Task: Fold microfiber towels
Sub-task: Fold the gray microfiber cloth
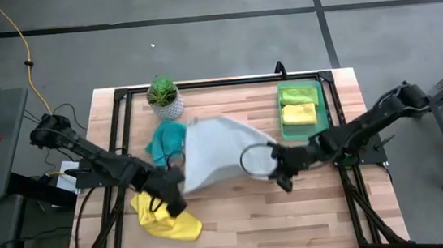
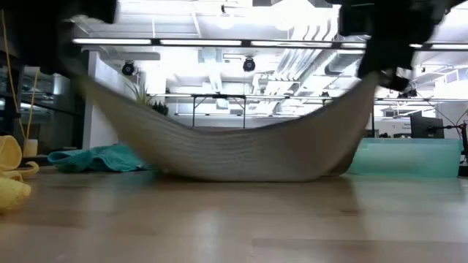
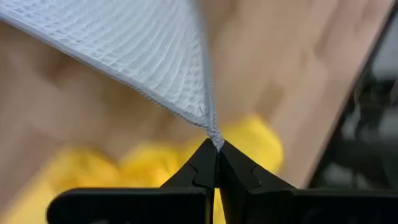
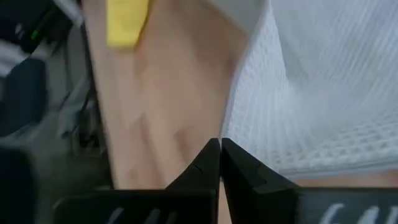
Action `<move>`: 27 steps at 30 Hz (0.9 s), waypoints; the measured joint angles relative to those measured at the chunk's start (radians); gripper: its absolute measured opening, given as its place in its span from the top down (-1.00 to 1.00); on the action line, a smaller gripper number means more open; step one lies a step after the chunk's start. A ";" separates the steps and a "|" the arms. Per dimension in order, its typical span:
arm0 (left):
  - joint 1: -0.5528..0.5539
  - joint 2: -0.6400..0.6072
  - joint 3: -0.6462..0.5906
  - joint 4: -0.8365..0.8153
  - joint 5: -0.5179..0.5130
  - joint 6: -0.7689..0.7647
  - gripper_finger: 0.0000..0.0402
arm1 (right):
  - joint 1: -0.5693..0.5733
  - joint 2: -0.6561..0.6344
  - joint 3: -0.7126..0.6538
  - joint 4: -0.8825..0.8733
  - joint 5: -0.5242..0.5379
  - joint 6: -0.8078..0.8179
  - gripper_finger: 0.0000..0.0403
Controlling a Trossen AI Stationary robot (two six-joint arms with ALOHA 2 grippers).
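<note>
Both grippers, left [image 1: 172, 182] and right [image 1: 279, 170], pinched corners of the grey-white towel [image 1: 212, 153], which sagged mid-table; carrying both corners evenly toward the far edge would fold it cleanly.

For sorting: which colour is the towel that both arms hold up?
Grey-white towel with a waffle weave, clearest in the left wrist view.

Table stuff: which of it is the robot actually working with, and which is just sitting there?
Part of the job: grey-white towel held up by both arms, teal towel, yellow towel, lime green towel and second yellow towel.

Just there: green tray, potted plant.
</note>
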 joint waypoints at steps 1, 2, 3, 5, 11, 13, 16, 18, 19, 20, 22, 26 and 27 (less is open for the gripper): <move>-0.023 0.003 -0.007 0.000 0.035 -0.020 1.00 | 0.026 0.019 -0.008 0.019 -0.020 0.030 1.00; -0.042 0.013 -0.008 0.010 0.073 -0.035 1.00 | 0.050 0.041 -0.013 0.030 -0.040 0.054 1.00; -0.057 0.027 -0.007 0.026 0.111 -0.046 1.00 | 0.074 0.062 -0.018 0.038 -0.067 0.076 1.00; -0.077 0.050 -0.011 0.019 0.172 -0.049 1.00 | 0.110 0.113 -0.019 0.057 -0.126 0.111 1.00; -0.007 0.051 0.010 0.044 0.216 0.035 1.00 | 0.118 0.128 0.037 -0.016 -0.180 0.072 1.00; 0.062 0.008 0.031 -0.016 0.159 0.116 1.00 | 0.070 0.103 0.092 -0.135 -0.127 0.008 1.00; 0.206 -0.037 0.089 -0.068 0.064 0.262 1.00 | -0.030 0.042 0.189 -0.371 -0.013 -0.120 1.00; 0.323 -0.074 0.129 -0.134 0.005 0.376 1.00 | -0.113 0.017 0.261 -0.485 0.063 -0.210 1.00; 0.379 -0.082 0.158 -0.111 -0.028 0.434 1.00 | -0.153 0.002 0.293 -0.551 0.103 -0.257 1.00; 0.443 -0.091 0.183 -0.094 -0.062 0.494 1.00 | -0.201 -0.005 0.330 -0.607 0.142 -0.305 1.00; 0.568 -0.110 0.225 -0.125 -0.118 0.631 1.00 | -0.293 -0.002 0.409 -0.662 0.219 -0.407 1.00; 0.806 -0.095 0.344 -0.094 -0.160 0.857 1.00 | -0.473 0.016 0.563 -0.745 0.340 -0.616 1.00; 0.851 -0.087 0.382 -0.088 -0.151 0.901 1.00 | -0.513 0.019 0.600 -0.756 0.360 -0.659 1.00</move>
